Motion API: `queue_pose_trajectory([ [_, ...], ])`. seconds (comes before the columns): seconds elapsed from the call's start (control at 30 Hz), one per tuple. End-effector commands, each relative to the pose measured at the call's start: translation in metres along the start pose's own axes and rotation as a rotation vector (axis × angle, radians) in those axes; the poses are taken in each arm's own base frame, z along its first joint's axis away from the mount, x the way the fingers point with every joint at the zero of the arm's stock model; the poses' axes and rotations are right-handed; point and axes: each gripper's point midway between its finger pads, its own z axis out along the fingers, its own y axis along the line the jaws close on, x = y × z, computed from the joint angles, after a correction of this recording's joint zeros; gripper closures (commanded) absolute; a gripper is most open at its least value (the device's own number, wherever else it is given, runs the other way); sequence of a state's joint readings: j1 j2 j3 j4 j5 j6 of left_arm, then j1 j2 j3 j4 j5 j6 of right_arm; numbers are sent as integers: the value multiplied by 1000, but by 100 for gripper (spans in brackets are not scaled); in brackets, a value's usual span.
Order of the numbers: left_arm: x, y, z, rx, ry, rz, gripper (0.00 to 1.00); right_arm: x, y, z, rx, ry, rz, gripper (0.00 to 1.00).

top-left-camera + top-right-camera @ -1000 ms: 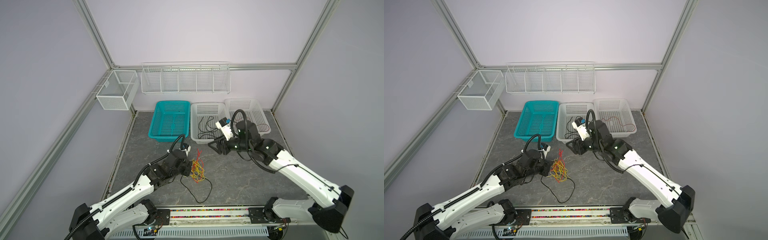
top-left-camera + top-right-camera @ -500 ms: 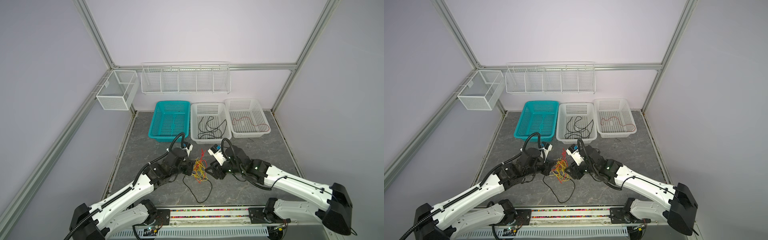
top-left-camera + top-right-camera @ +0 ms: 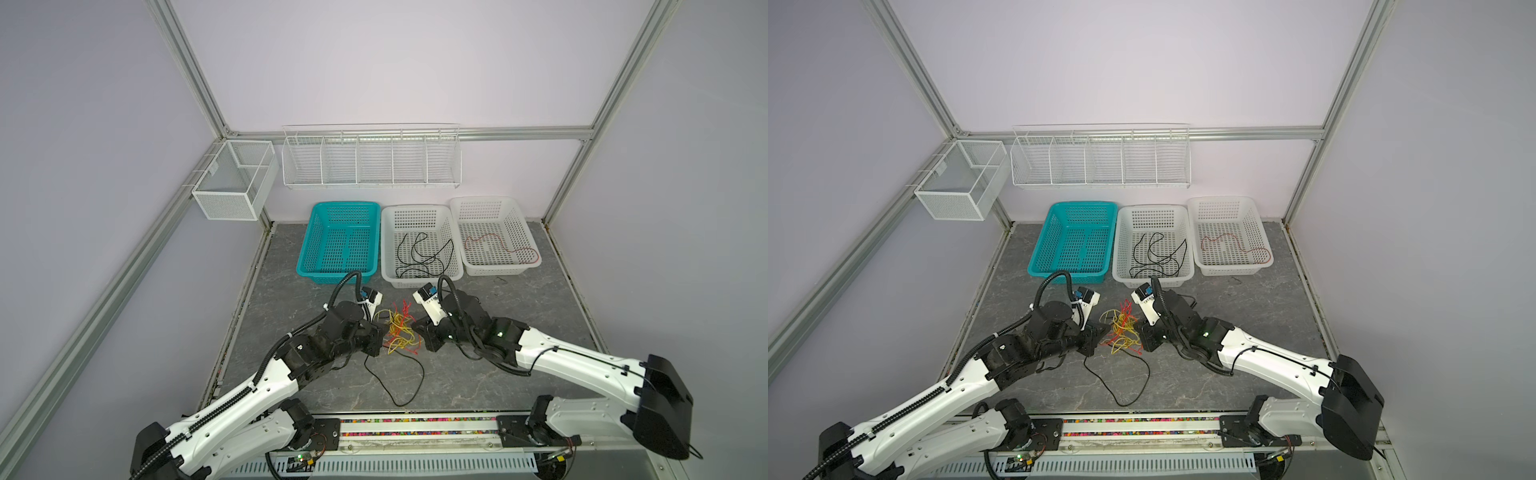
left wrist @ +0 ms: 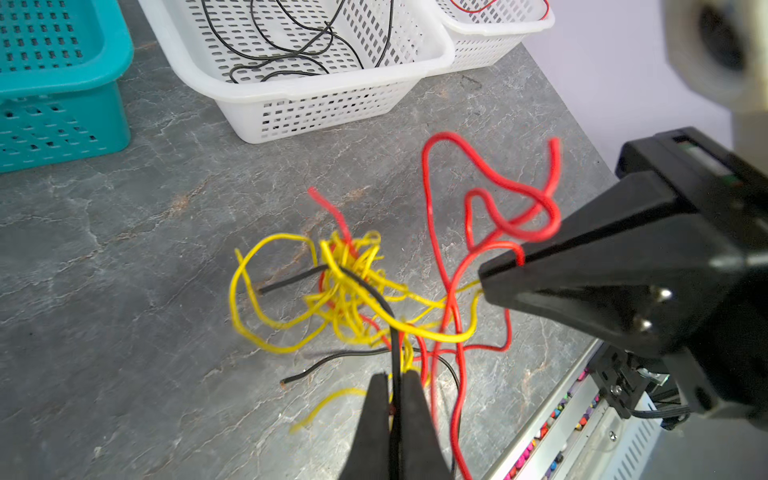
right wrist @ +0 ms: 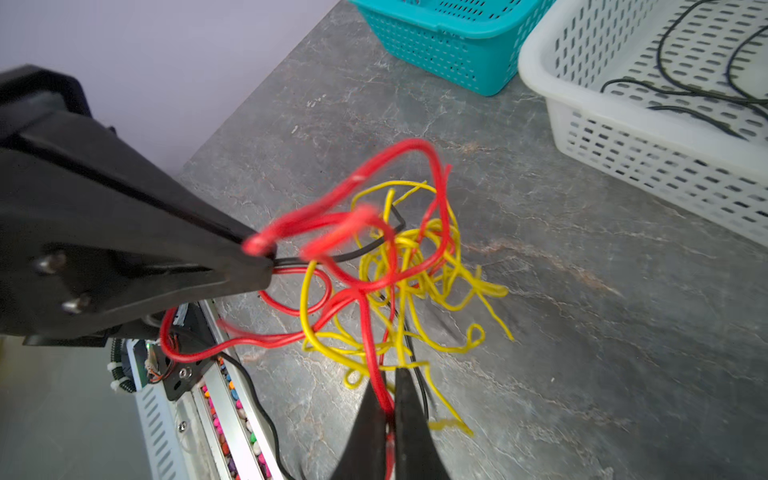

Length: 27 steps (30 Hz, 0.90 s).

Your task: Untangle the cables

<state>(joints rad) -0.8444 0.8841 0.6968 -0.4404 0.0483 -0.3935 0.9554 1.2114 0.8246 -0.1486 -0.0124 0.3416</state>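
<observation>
Cables now clamped by the newly arrived right fingers

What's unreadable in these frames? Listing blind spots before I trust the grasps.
- Both top views: left tool and right tool tips too small; the strand each pinches is unreadable there.
- Right wrist: red cable loop by the left tool is motion-blurred.
- Wrist views: tangle core too dense to trace crossings.
- Left wrist: black cable is cut off by the frame edge between the fingers.
</observation>
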Motion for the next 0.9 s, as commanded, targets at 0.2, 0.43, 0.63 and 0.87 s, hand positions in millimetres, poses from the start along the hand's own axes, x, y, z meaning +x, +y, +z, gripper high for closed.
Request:
queue_pose_trajectory([
  [0.2, 12, 28, -2, -145, 31, -50, 100, -15, -46, -58, 253, -156, 17, 94],
  [0.43, 14, 33, -4, -175, 45, -56, 100, -6, -75, -84, 311, -219, 133, 94],
  [0.63, 11, 16, -9, -90, 49, -37, 100, 20, -102, -85, 393, -172, 212, 94],
  [0.87, 34, 20, -2, -120, 207, -20, 100, 35, -137, -105, 506, -209, 336, 94],
])
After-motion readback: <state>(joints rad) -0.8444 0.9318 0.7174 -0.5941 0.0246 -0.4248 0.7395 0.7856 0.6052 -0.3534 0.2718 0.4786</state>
